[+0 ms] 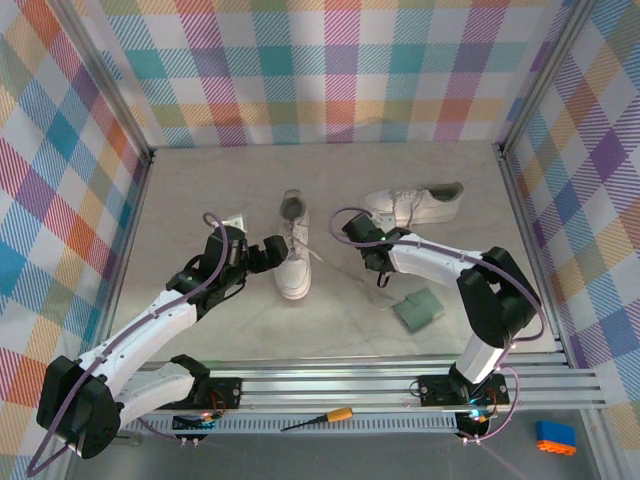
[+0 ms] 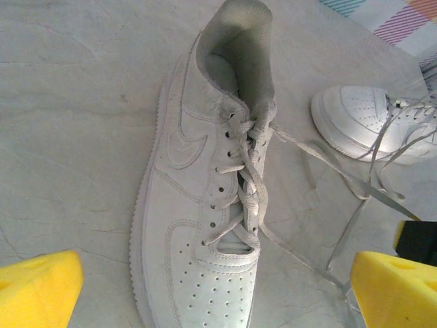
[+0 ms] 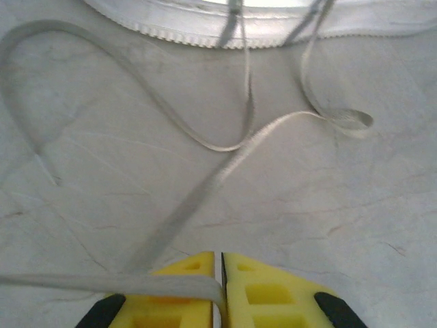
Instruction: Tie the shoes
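Marbled grey tabletop (image 2: 82, 137), perforated white sneaker (image 2: 191, 225), flat lace (image 3: 205, 183) pinched in right pincer (image 3: 222, 263), left pincer (image 2: 217, 283) spread.

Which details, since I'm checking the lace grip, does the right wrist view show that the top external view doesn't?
Right wrist adds: the right gripper pinched shut on a white lace, with strands looping across the table toward a sole edge. Top external adds: the nearer shoe, the farther shoe, the open left gripper beside the nearer shoe, and a green pad. Shared: the right gripper near the shoes, on the marbled table.
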